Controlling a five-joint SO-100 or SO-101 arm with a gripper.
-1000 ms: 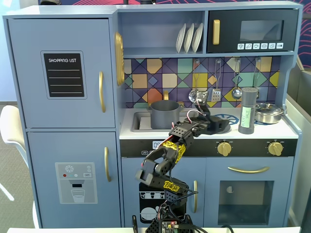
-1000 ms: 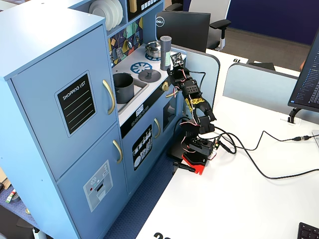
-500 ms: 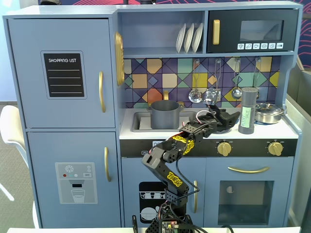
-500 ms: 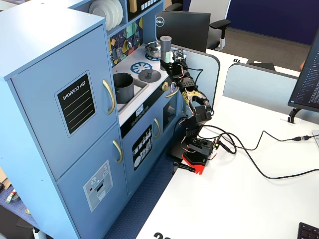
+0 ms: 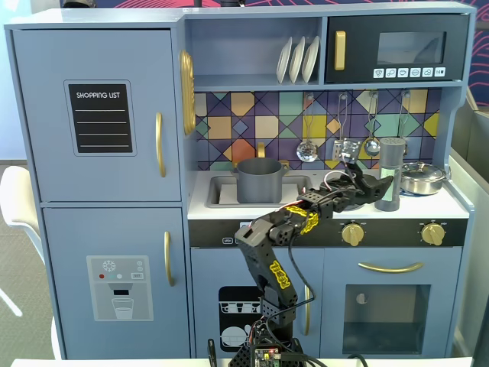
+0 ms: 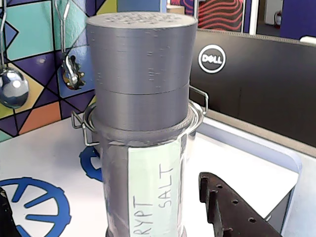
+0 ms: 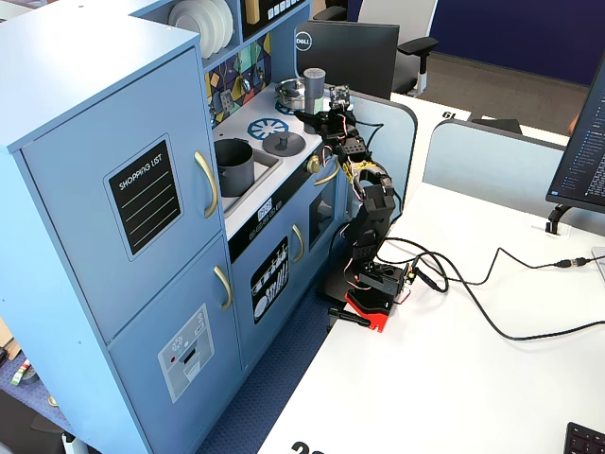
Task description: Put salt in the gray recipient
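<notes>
Gripper [image 5: 380,186] spread wide around the upright salt [image 5: 390,174], gray recipient [image 5: 259,180] well apart in the sink

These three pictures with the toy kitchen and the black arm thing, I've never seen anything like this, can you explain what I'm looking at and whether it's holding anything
The black jointed machine is a small robot arm that stands in front of a blue toy kitchen. Its tip is a two-finger gripper. One fixed view looks straight at the kitchen front, another looks down from the side and above, and the close-up comes from a camera on the arm's wrist.

On the counter, a gray pot sits in the sink, a flat dark lid lies on the stove, and a shiny silver pan stands at the right end in the front view. The tall gray salt shaker stands just in front of the pan.

The gripper is open, with its fingers reaching beside the shaker. Nothing is held yet: the shaker stands upright on the counter.
</notes>
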